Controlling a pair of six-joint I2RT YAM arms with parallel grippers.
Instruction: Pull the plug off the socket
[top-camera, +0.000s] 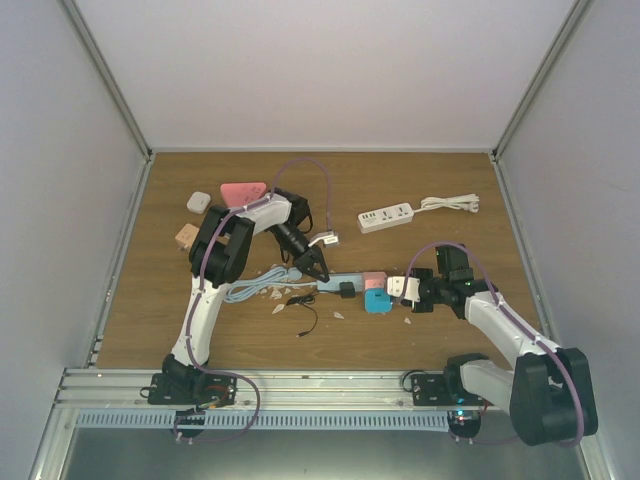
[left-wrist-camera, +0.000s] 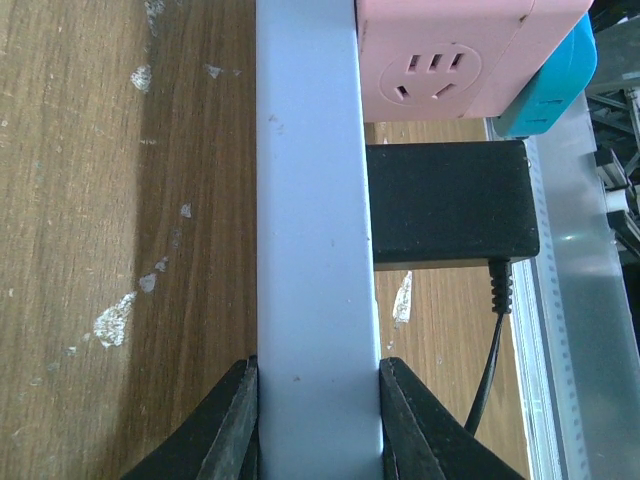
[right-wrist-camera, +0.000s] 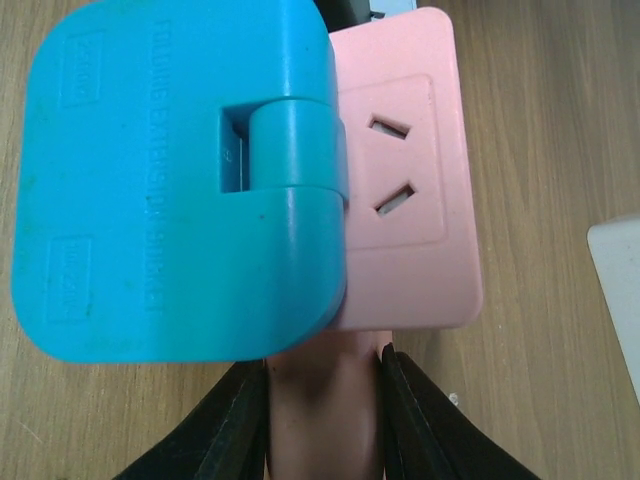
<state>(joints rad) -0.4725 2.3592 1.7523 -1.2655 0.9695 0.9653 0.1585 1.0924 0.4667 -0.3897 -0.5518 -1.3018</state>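
Note:
A pale blue power strip lies mid-table. A black adapter is plugged into its side, and a pink socket block with a hinged blue folding part sits at its right end. My left gripper is shut on the strip; in the left wrist view both fingers press the strip's sides, with the black adapter and pink block ahead. My right gripper is shut on the pink block's stem, under the blue part and the pink face.
A white power strip with its cord lies at the back right. A pink item, a white cube and a beige cube sit at the back left. A thin black cable and white scraps lie in front of the strip.

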